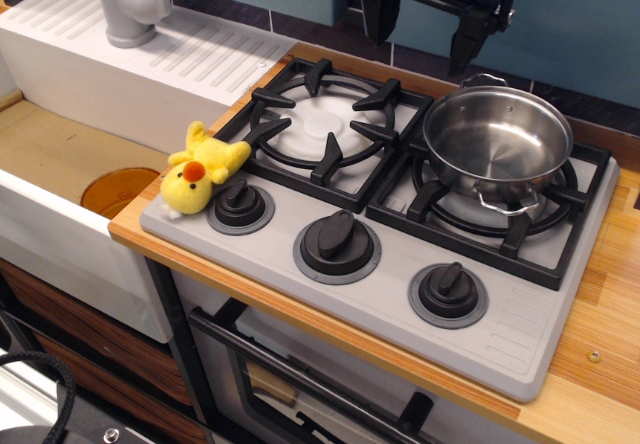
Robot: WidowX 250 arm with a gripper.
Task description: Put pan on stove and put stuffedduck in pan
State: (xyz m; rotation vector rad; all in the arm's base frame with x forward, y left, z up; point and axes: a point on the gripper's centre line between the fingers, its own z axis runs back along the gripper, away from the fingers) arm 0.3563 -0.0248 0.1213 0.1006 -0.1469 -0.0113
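One view only, set high in front of the counter and looking down at an angle across the stove (400, 264) — near enough that it fills most of the picture (sink (60, 164) at left, wall behind).

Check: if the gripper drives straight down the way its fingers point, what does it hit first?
Likely the pan on the right burner: the open gripper hangs above its back-left rim. Depth is unclear from one view; it could miss behind.
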